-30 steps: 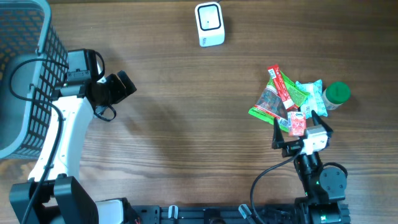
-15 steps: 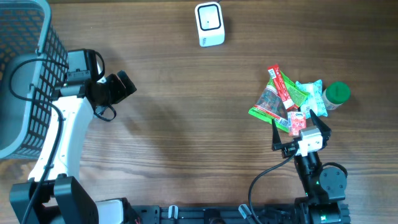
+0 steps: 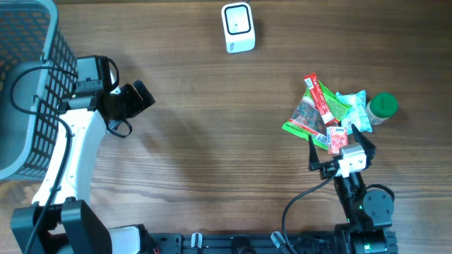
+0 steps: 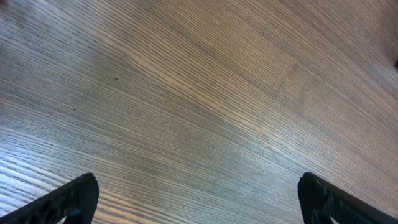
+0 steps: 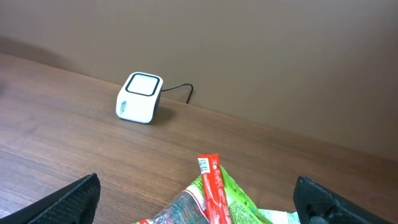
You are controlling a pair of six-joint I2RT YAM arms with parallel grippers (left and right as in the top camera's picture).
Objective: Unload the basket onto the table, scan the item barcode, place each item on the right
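Fingers (image 5: 65, 198) of the right gripper (image 3: 335, 136) are spread wide with nothing between them, poised at the near edge of the snack pile (image 3: 318, 116). Straight ahead lies the red stick packet (image 5: 210, 183), its long axis running away from the tips toward the far side. The scanner (image 3: 238, 27) sits well apart, farther out and to the left. The right arm is plainly the nearer one, its wrist looking almost level across the surface (image 4: 199, 112). The left gripper (image 3: 141, 99), also spread and empty, hangs beside the basket (image 3: 28, 77), well away from the pile.
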